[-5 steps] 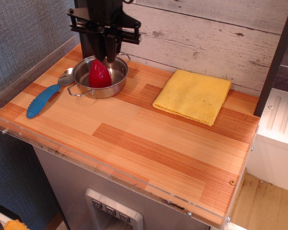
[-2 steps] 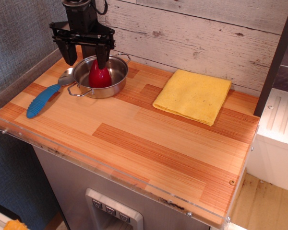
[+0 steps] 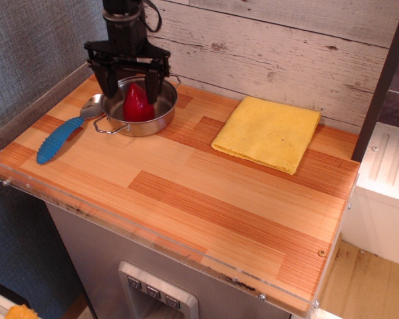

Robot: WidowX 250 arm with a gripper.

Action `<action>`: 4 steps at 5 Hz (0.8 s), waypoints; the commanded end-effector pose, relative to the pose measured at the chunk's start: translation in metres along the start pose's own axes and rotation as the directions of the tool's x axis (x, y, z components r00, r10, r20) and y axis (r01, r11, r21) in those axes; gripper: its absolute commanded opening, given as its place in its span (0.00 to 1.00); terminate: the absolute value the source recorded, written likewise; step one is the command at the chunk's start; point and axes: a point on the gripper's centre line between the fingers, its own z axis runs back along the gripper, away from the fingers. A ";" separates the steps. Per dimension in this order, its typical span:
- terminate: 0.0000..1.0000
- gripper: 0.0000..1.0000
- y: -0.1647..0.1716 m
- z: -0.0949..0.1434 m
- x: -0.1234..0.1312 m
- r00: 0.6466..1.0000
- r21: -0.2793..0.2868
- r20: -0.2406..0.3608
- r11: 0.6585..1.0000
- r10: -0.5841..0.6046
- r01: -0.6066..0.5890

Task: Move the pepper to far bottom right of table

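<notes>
striped wooden table (image 3: 206, 199), whitewashed plank wall behind. red toy pepper (image 3: 137, 104) sitting in steel pot (image 3: 138, 106) (back-left corner). gripper (image 3: 130, 88) shifted right since 0.4 s ago, now straddling pepper w/ jaws spread, not gripping. grasp looks next.

A small steel pot (image 3: 161, 117) with two wire handles stands in the upper left of the frame. A spoon (image 3: 61, 137) with a blue ribbed handle lies touching its left side. A folded yellow cloth (image 3: 268, 132) lies flat at upper right, well apart from the pot.
</notes>
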 end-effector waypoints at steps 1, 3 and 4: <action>0.00 1.00 -0.003 0.002 0.022 0.999 0.013 0.044 1.000 0.002 -0.002; 0.00 0.00 -0.007 -0.009 0.020 1.000 0.019 0.008 1.000 -0.001 0.001; 0.00 0.00 -0.007 -0.002 0.018 1.000 0.017 0.014 1.000 -0.004 0.004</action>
